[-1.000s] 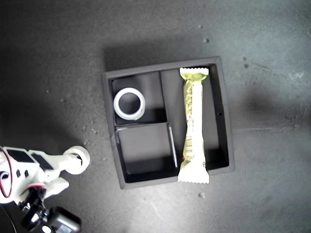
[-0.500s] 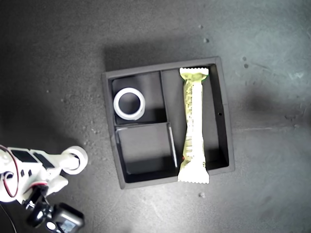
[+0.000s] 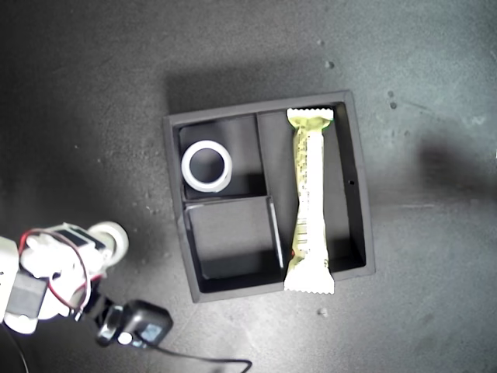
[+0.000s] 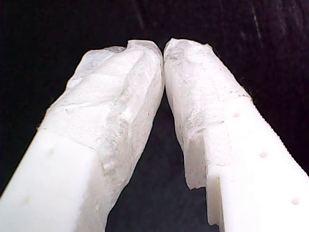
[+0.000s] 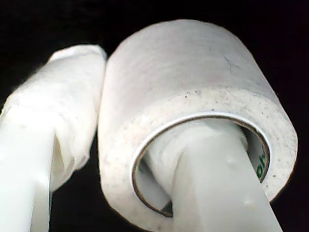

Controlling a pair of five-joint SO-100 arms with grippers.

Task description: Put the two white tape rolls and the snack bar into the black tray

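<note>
Gripping the smaller tape roll (image 5: 193,72), the second claw (image 5: 125,121) has one finger threaded through the roll's core and the other pressed against its outer face, so the wall of the ring is pinched between them. Green print shows on the inner core in the second wrist view.

In the exterior view this claw (image 3: 105,245) sits near the lower left, and that is where the change lies. Over the last second the arm has turned on itself, its wrist camera has swung out to the right and slightly up, and the roll (image 3: 111,235) has slid slightly further to the exterior view's left, away from the black tray (image 3: 365,194). The roll is firmly carried but no closer to its goal; it is well apart from the tray over the dark worktop (image 3: 78,93).

The first claw (image 4: 163,50) is pressed together at the tips with nothing between them, and it does not show in the exterior view.

Inside the tray nothing has moved. The wider tape roll (image 3: 206,166) lies in one small compartment. The snack bar (image 3: 308,202) lies along the long compartment, one crimped end riding over the tray wall. The other small compartment is empty, so the carried roll looks like the last item left to place, probably there.
</note>
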